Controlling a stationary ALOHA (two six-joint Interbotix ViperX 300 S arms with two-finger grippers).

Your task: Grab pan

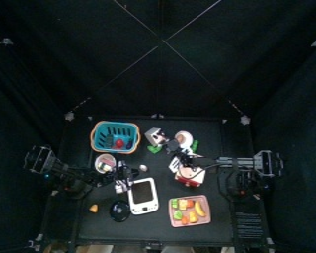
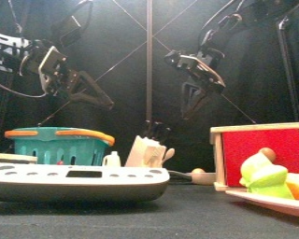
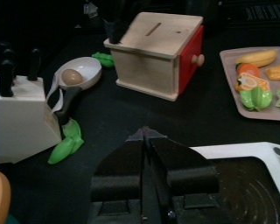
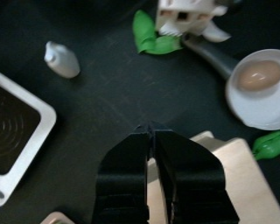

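**Right end effector must spread before reaching the pan**

Right end effector point(image 4: 152, 131) hangs above the table point(image 4: 108, 87) with its 2 jaws pressed together, holding nothing; the left end effector point(image 3: 146, 150) is likewise closed. The pan point(image 4: 257, 83) lies just right of the top view's centre, near the tips but off to one side, not touching. Best judged: spread the jaws, swing over, descend onto the rim or dark handle.

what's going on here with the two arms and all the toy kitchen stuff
Neither arm is handling anything. The left pincer and right pincer both hang above the table with jaws together and nothing between them. The pan, with an egg-like piece inside, sits untouched on the table between the white knife block and the wooden box. A white toy cooktop and a teal basket lie nearby.
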